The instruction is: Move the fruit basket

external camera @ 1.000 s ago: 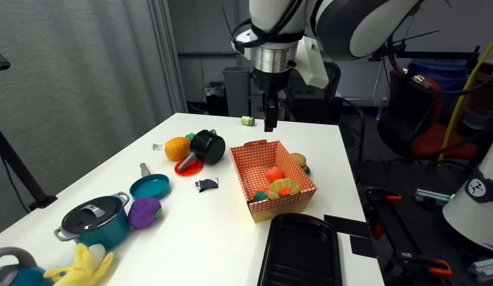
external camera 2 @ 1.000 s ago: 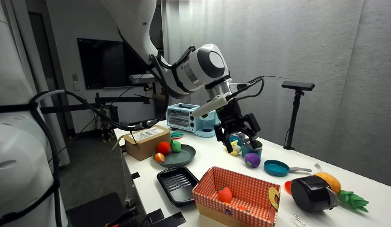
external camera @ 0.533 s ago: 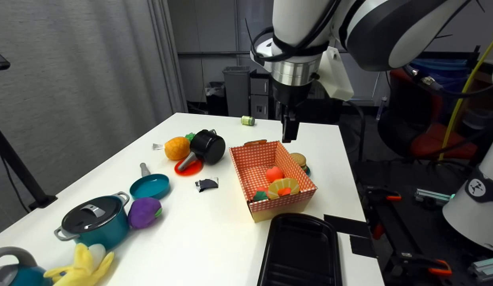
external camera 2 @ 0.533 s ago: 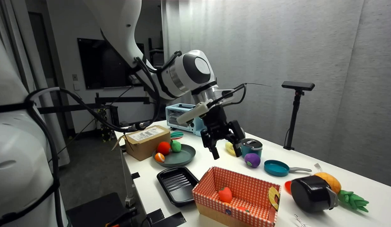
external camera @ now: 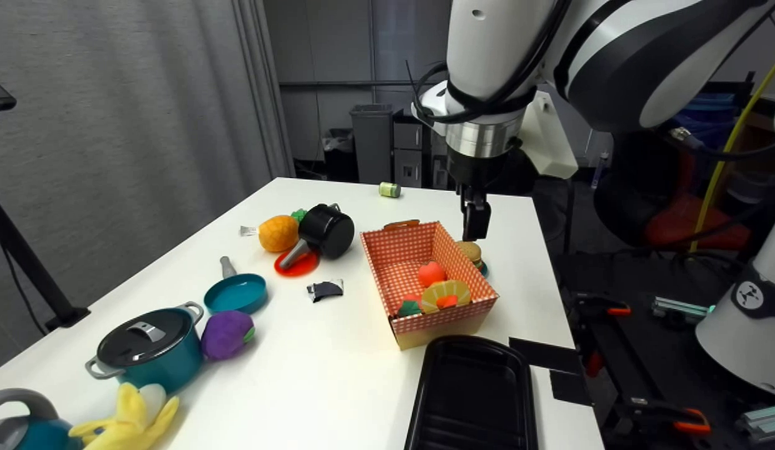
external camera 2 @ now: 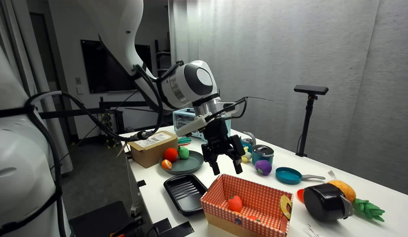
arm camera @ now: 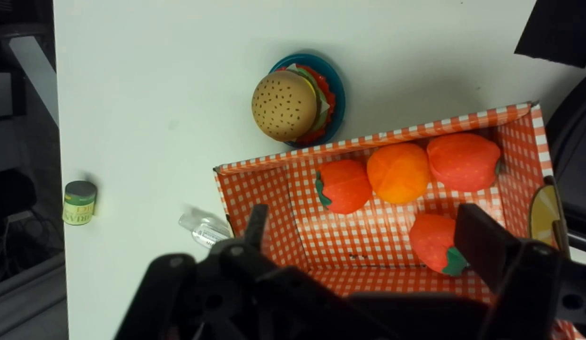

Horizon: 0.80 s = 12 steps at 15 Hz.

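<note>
The fruit basket (external camera: 397, 275) is a red-and-white checkered box with tan outer sides, standing on the white table. Inside it the wrist view shows strawberries (arm camera: 344, 186) and an orange fruit (arm camera: 398, 173). A pineapple-slice picture (external camera 2: 285, 206) marks one end wall. My gripper (external camera 2: 227, 170) hangs above the basket, fingers pointing down and spread apart with nothing between them. Seen from the wrist, the open gripper (arm camera: 363, 211) spans much of the basket's length, one fingertip over an end wall, the other over a strawberry. The lower part of the basket is hidden behind the gripper there.
A toy burger (arm camera: 293, 106) on a teal dish sits close beside the basket. A black tray (external camera: 478, 400) lies right by its end. A black pot (external camera 2: 325, 202), teal pan (external camera 2: 288, 175), purple eggplant (external camera: 227, 335) and lidded teal pot (external camera: 151, 350) stand farther off.
My gripper has come down and shifted sideways, rightward in an exterior view and leftward in an exterior view from elsewhere. It has stayed open. The basket has not moved.
</note>
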{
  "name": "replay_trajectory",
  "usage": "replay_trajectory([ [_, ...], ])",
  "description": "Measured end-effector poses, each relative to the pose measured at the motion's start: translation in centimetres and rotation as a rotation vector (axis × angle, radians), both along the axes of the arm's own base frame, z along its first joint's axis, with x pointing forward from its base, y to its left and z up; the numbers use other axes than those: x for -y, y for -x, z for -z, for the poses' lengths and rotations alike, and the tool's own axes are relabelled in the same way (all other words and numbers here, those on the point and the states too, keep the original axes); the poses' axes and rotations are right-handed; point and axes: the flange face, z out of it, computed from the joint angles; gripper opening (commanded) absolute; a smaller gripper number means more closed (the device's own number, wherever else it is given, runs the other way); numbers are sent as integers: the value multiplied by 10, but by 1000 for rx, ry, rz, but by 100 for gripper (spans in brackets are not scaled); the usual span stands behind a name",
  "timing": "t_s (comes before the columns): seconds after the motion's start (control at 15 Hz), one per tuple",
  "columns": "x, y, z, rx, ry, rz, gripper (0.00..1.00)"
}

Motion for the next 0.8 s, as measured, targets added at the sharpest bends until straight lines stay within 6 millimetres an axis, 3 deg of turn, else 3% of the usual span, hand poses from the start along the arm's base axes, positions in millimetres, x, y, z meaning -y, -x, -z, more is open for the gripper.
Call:
replay_trajectory([
  [0.8, 1, 8, 9, -39, -19, 42, 100],
])
